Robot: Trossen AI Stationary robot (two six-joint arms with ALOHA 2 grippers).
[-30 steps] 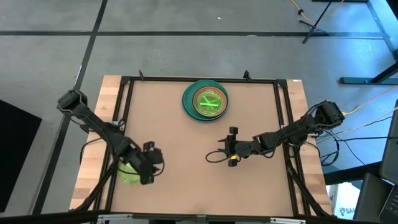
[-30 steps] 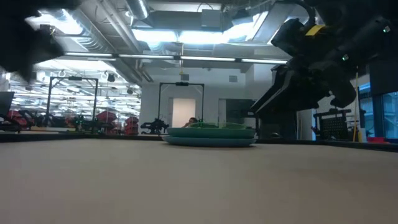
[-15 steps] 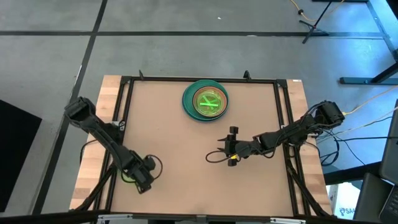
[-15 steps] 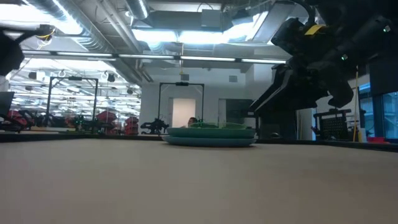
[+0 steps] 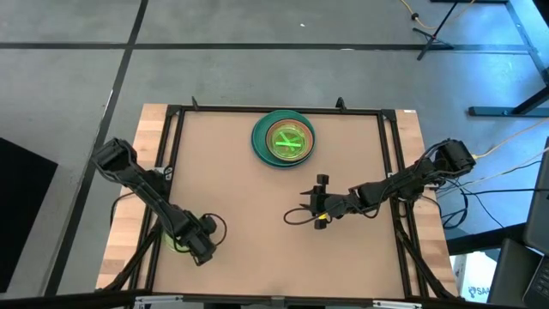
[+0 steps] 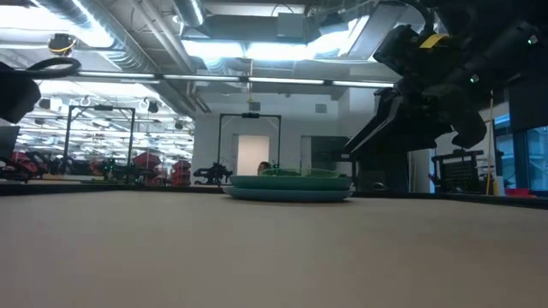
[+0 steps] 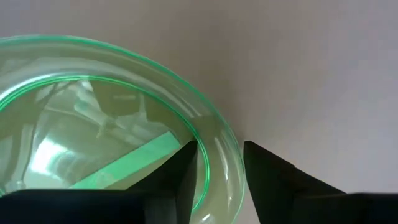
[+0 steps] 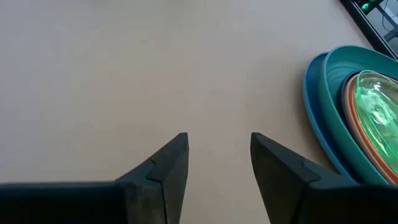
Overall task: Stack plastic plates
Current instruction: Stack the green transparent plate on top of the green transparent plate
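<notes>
A small neon-green plate (image 5: pixel 177 244) lies flat at the table's near left, mostly hidden under my left arm. My left gripper (image 5: pixel 199 244) is low over its right rim, open, one finger inside the plate (image 7: pixel 93 124) and one outside. A stack with a blue plate (image 5: pixel 257 139) at the bottom, a teal one and a neon-green one (image 5: pixel 290 140) on top stands at the far middle. It also shows in the low view (image 6: pixel 289 186). My right gripper (image 5: pixel 319 200) is open and empty right of the table's middle, pointing left past the stack's near side. My left gripper (image 7: pixel 220 144) comes from above and straddles the green plate's rim (image 7: pixel 225 163), one finger (image 7: pixel 184 169) inside the plate and one (image 7: pixel 264 171) outside. Whether the fingers touch the rim I cannot tell. The plate lies flat on the table.
A black frame rail (image 5: pixel 171 154) runs around the tabletop. A dark cable loop (image 5: pixel 296 217) hangs beside my right gripper. Bare tabletop lies between the two grippers and the stack.
My left gripper has gone toward the table's near edge and down onto the neon-green plate's right rim, and now covers most of the plate. The right arm and the stack have kept still.
</notes>
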